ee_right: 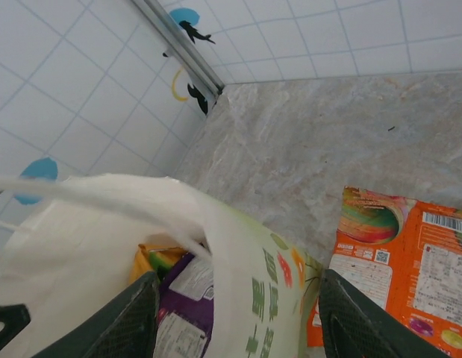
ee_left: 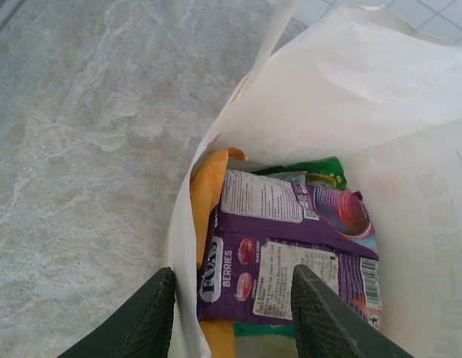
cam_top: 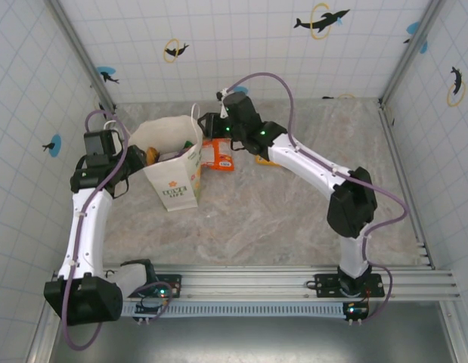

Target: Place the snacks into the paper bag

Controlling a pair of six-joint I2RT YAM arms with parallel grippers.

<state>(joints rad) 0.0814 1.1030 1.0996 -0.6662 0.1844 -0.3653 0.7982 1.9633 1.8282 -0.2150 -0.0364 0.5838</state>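
Paper bag point(cam_top: 173, 162): hold mouth wide with left gripper point(ee_left: 232, 272), jaws half-open astride rim, clamping nothing; raise right gripper point(ee_right: 239, 276), half-open and empty, clear, then approach orange packet point(ee_right: 410, 283) flat.

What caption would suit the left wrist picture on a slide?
Left end effector straddling the rim of a white paper bag, a glossy purple Fox's Berries snack packet lying inside.

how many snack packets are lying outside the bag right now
2: an orange packet on the table beside the paper bag, and a yellow one partly covered by the right arm. Others may be hidden behind that arm.
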